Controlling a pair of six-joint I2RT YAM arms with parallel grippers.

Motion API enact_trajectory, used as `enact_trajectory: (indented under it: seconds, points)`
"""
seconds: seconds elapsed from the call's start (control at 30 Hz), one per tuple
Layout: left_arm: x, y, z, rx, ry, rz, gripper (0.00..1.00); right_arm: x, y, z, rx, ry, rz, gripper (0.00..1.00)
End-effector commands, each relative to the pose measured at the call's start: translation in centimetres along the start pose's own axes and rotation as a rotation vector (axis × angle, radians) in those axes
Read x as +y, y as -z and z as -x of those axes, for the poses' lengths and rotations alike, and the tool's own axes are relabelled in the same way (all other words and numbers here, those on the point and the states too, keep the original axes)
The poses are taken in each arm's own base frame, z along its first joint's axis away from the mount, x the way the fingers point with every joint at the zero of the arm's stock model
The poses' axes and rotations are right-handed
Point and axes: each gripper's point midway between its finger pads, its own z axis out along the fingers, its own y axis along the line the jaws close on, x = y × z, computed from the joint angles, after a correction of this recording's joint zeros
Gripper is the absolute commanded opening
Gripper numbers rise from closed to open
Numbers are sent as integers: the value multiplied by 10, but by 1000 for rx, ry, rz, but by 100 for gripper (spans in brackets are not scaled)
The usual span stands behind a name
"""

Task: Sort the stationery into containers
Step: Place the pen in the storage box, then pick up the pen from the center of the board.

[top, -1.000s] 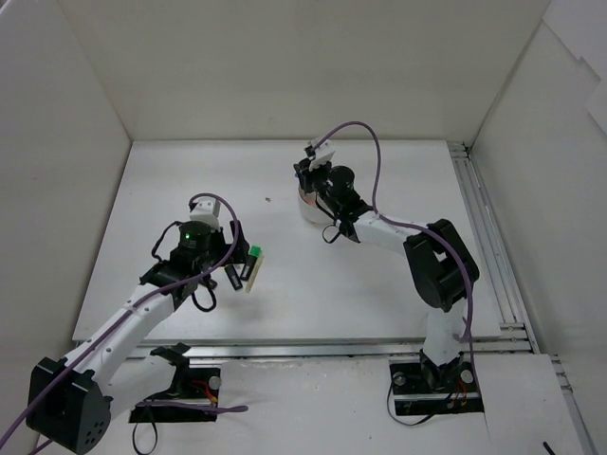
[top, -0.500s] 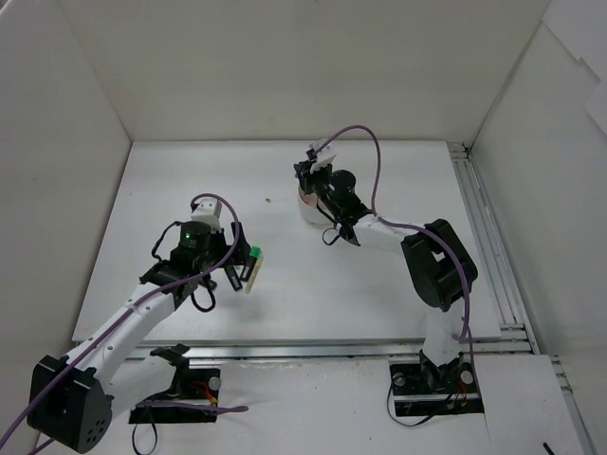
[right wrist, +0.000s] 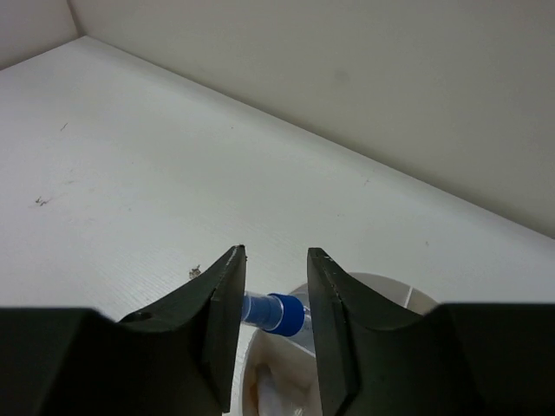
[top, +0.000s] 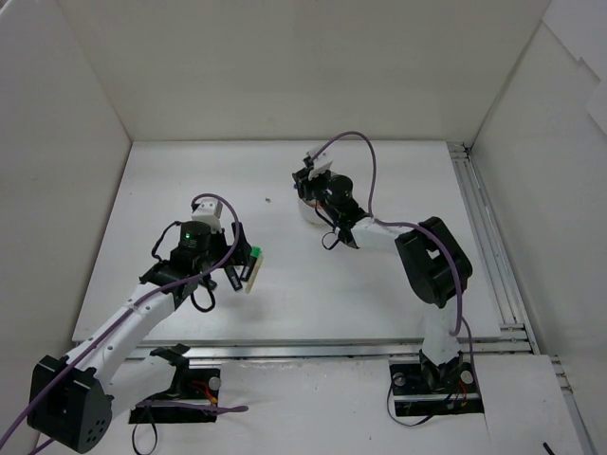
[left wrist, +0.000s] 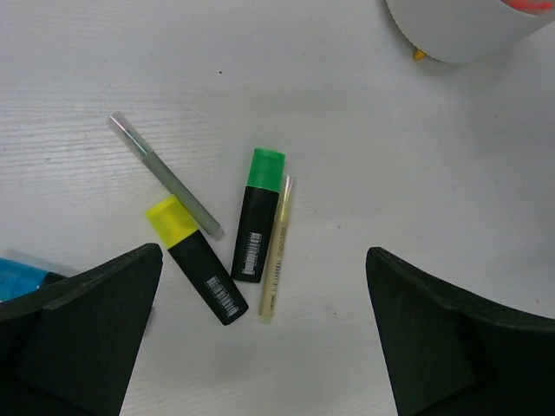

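Observation:
In the right wrist view my right gripper (right wrist: 276, 299) hangs over the rim of the white tub (right wrist: 381, 282), the container. Its jaws stand a little apart. The clear blue-capped tube (right wrist: 279, 313) lies across between them, spanning the gap from the left finger to the right finger. My left gripper (left wrist: 269, 347) is wide open above the table. Ahead of it lie a green-capped highlighter (left wrist: 260, 215), a yellow-capped highlighter (left wrist: 196, 262), a wooden stick (left wrist: 276, 251) and a thin grey pen (left wrist: 165, 175). From above, the left gripper (top: 204, 270) sits beside this cluster (top: 248, 267).
A blue object (left wrist: 17, 276) pokes out beside the left finger. The tub (left wrist: 460, 30) shows at the top right of the left wrist view, with something red inside. White walls enclose the table (top: 379, 275); a rail (top: 484, 237) runs along its right side.
My right gripper's jaws have parted from the blue-capped tube, and that arm has come down slightly over the tub. The left arm has not moved.

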Motion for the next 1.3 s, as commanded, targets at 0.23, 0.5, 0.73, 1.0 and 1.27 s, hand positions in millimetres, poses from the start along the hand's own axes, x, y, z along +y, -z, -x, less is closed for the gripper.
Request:
enact_trajectory:
  seconds: [0.23,0.5,0.73,1.0,1.27]
  points:
    - [-9,7,21,-63,0,-39,100,2,16,87,-210,-10,16,45]
    - [-6,10,11,-7,28,-16,100,25,66,144,-294,28,-25,79]
    - [-1,8,-8,76,88,23,100,35,112,124,-129,-158,-31,98]
    - [-46,4,-32,135,-46,-176,100,19,168,79,125,-259,-165,98]
    - [-61,-21,-66,248,-106,-163,100,3,203,53,248,-297,-273,98]
